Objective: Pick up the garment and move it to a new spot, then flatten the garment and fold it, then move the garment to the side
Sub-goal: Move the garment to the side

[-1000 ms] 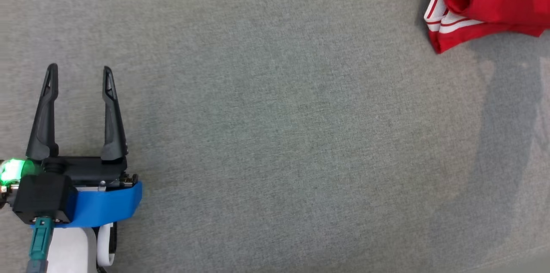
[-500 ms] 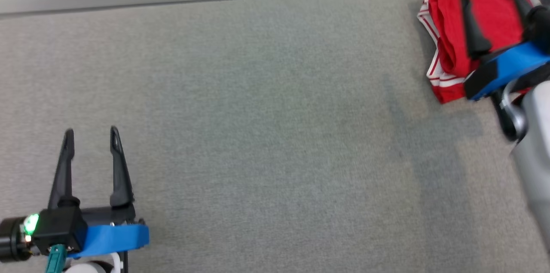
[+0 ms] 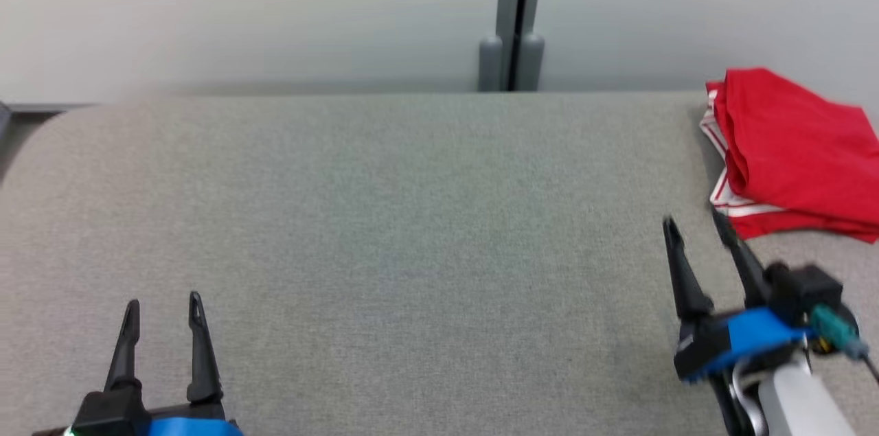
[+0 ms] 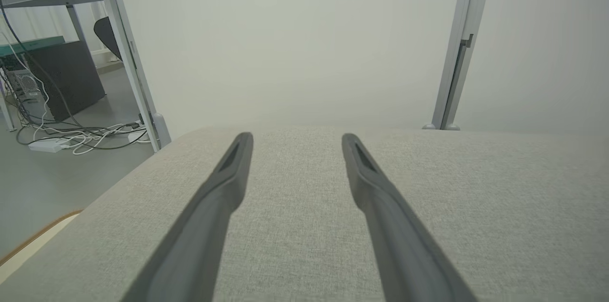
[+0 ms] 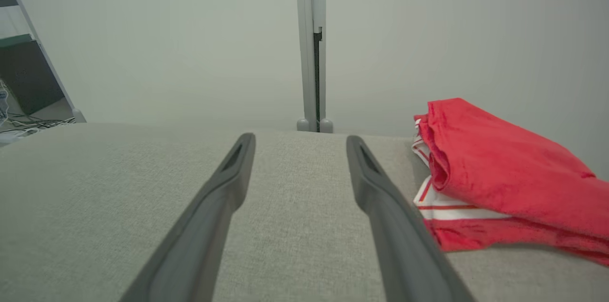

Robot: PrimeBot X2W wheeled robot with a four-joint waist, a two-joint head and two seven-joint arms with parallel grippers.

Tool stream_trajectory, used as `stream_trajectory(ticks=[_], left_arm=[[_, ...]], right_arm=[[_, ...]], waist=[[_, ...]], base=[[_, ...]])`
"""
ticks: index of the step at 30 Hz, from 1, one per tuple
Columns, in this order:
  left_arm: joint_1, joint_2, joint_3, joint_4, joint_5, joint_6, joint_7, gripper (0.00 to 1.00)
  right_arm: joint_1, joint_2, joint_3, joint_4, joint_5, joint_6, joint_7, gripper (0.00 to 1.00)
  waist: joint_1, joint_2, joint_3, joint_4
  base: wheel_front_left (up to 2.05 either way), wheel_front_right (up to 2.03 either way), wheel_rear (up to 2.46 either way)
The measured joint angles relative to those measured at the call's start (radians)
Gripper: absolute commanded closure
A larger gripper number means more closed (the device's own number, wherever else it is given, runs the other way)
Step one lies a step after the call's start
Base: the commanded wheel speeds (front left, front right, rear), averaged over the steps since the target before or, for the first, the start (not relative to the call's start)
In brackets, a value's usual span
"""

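The garment [image 3: 796,147] is red with white stripes, folded into a low pile at the far right of the grey table [image 3: 412,230]; in the right wrist view the garment [image 5: 504,178] lies just right of my fingers. My right gripper [image 3: 695,223] hovers open and empty a little in front of and left of the pile, apart from it. My left gripper [image 3: 163,301] stands open and empty at the near left of the table; in the left wrist view my left gripper [image 4: 292,136] has only grey cloth surface between its fingers. In the right wrist view my right gripper [image 5: 299,137] points toward the back wall.
A pale wall with a grey vertical post [image 3: 511,17] runs behind the table's far edge. Off the table's left side are a metal frame leg [image 4: 131,54], a dark box and loose cables [image 4: 81,133] on the floor. The table's left corner is rounded.
The head camera has tilted up, bringing the far edge and wall into view. My right gripper has drawn back from over the garment to the near side of it. Both grippers stay open.
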Motion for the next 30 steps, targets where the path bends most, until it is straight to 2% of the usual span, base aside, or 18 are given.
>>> stream_trajectory(ticks=[5,11,22,30], left_arm=[[0.023,-0.006,0.015,0.034,0.0,-0.017,0.0,0.0],[0.044,-0.012,0.023,0.079,0.0,-0.04,0.0,0.0],[0.032,-0.012,0.03,0.182,-0.026,-0.094,0.0,0.0],[0.018,-0.013,0.03,0.216,-0.033,-0.106,0.0,0.0]], right_arm=[[0.165,0.044,-0.065,-0.056,-0.032,0.0,0.0,0.0],[0.274,0.079,-0.115,-0.064,-0.048,0.0,0.0,0.0],[0.314,0.099,-0.131,-0.043,-0.07,0.0,0.0,0.0],[0.316,0.1,-0.126,-0.015,-0.068,0.0,0.007,0.0]], waist=[[0.0001,0.0001,-0.046,0.013],[0.0,0.0001,-0.081,0.011],[0.0002,0.0004,-0.115,0.008],[0.0002,0.0004,-0.12,0.01]], base=[[0.0,0.0,0.0],[0.0,0.0,0.0],[0.0,0.0,0.0],[0.0,0.0,0.0]])
